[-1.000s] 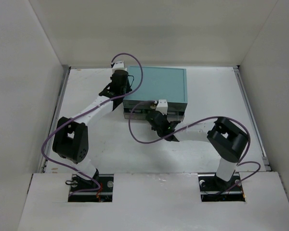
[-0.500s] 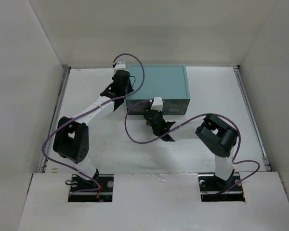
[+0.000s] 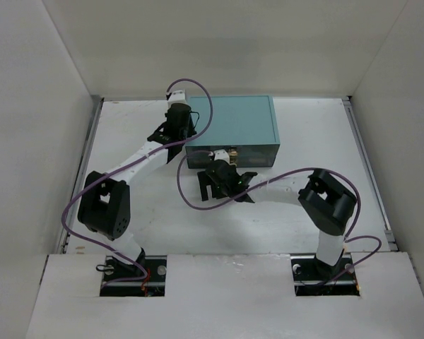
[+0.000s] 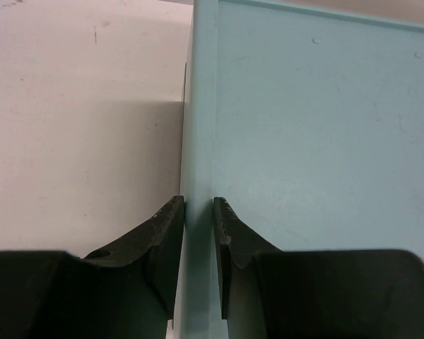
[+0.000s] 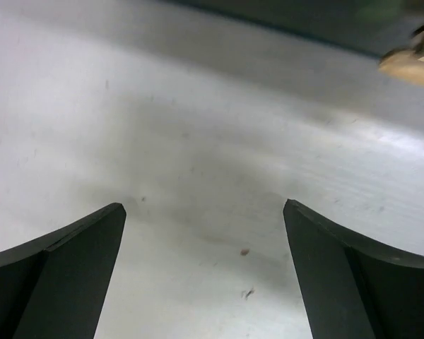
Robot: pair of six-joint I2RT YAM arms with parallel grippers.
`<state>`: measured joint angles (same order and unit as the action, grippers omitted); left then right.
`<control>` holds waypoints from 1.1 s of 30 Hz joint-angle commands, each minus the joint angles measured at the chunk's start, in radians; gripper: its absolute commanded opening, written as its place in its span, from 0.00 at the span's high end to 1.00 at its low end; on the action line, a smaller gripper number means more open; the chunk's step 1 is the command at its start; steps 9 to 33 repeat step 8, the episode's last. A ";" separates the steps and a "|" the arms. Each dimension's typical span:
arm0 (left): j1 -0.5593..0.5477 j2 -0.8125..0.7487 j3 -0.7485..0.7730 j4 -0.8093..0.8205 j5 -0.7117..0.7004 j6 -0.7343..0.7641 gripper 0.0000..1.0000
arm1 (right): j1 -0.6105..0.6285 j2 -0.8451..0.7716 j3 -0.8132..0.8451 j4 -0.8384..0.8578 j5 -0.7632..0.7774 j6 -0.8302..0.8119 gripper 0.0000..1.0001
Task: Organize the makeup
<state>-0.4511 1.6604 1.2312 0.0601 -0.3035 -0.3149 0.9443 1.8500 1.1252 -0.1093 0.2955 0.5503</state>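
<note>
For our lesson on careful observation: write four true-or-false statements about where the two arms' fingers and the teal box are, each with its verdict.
1. The left fingers clamp a wall of the large teal rectangular box. True.
2. The right fingers are shut on a red pencil. False: they are spread wide, holding nothing, over the white table.
3. The box stands at the table's near edge, between the arm bases. False: it stands toward the far side.
4. The right fingers are on the box's near side. True.
</note>
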 commanded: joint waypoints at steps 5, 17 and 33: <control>-0.014 -0.030 -0.042 -0.270 0.069 0.022 0.87 | 0.024 -0.101 -0.021 -0.052 -0.062 0.039 0.00; -0.008 -0.062 -0.030 -0.282 0.069 0.025 0.64 | 0.024 -0.142 -0.050 -0.044 -0.047 0.036 0.00; -0.008 -0.062 -0.030 -0.282 0.069 0.025 0.64 | 0.024 -0.142 -0.050 -0.044 -0.047 0.036 0.00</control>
